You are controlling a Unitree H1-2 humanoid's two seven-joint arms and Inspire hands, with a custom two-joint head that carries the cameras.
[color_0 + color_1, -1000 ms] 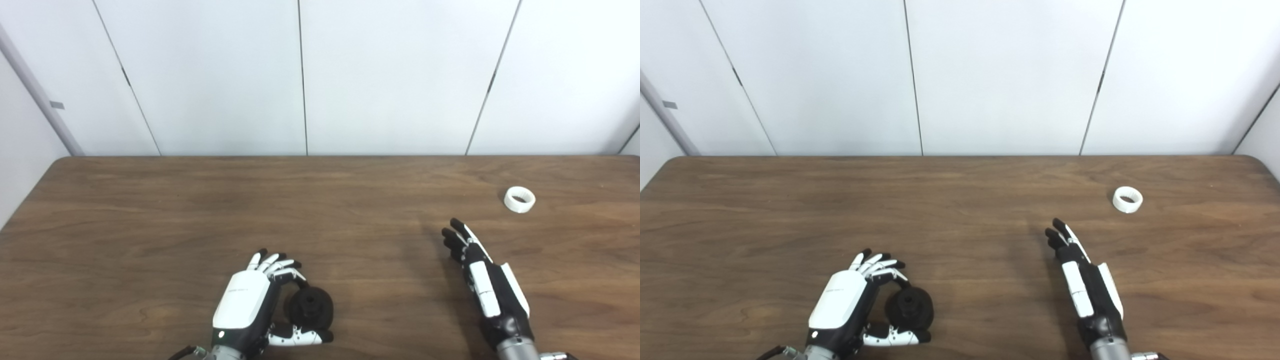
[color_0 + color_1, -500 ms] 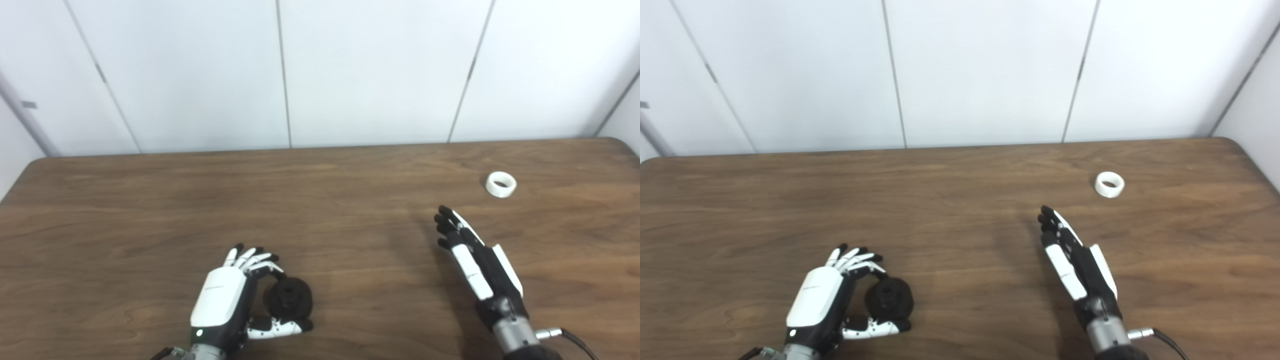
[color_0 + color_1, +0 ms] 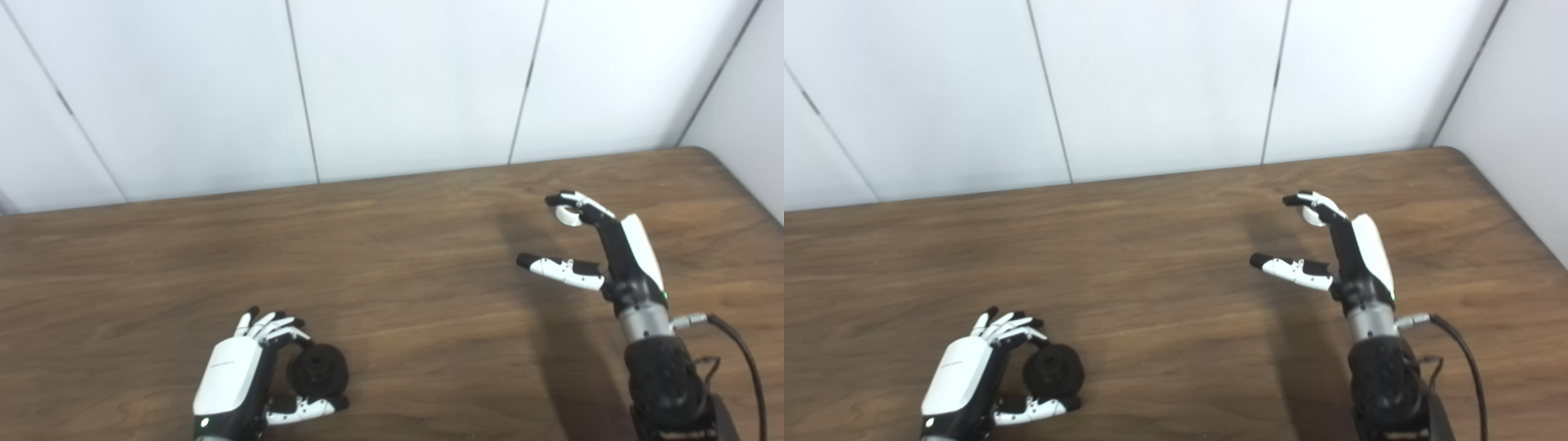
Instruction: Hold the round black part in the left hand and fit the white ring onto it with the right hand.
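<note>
Reaching far out since a second ago, the right hand [image 3: 591, 245] curls open fingers over the white ring [image 3: 566, 215] on the table [image 3: 398, 275], and the right eye view shows the left hand [image 3: 974, 383] holding the black part [image 3: 1053, 370].

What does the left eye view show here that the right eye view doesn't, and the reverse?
Only the left eye view: more table left of the left robot hand. Only the right eye view: more of the side wall and the table's right edge. Both: the left robot hand curled around the round black part, and the right robot hand, thumb apart, fingers curled over the white ring.
</note>
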